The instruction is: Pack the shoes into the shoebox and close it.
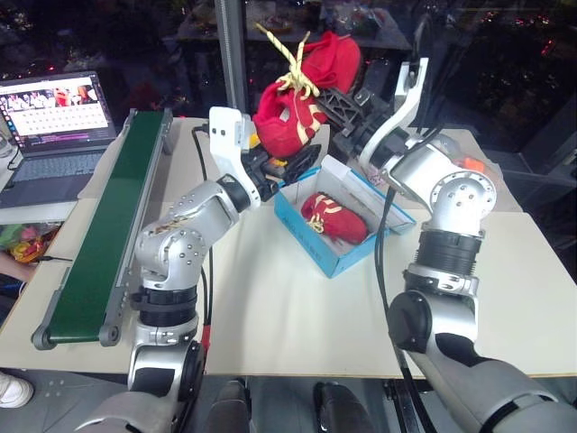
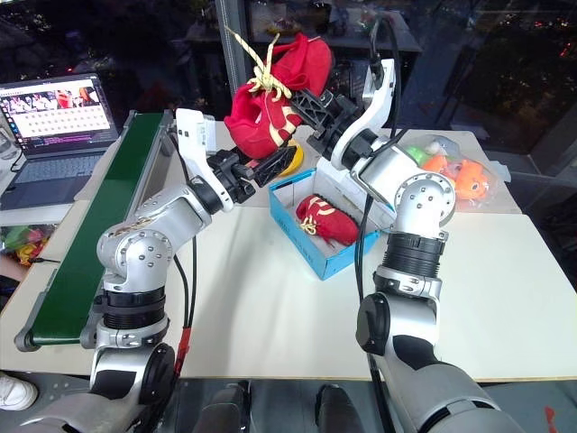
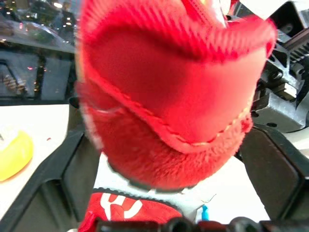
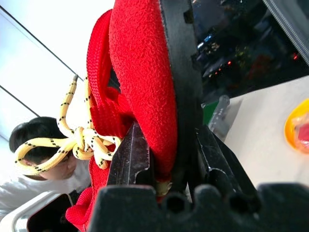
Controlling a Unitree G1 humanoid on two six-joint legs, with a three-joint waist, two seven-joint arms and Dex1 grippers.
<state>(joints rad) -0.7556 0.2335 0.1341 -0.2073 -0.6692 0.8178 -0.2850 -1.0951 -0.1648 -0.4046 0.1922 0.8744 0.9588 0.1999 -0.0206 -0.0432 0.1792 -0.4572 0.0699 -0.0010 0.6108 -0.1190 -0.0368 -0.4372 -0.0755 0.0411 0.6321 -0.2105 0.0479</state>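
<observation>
White table [image 1: 288,316], right gripper [image 4: 164,159] pinching red shoe [image 1: 302,90], left gripper [image 1: 293,167] seemingly released

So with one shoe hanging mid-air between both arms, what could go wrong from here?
1. The right pincer clamps only a thin edge of the raised shoe; it might slip out.
2. The left pincer stands open around the shoe and could snag it.
3. The other shoe already lies in the shoebox, so the raised one may land on top.
</observation>
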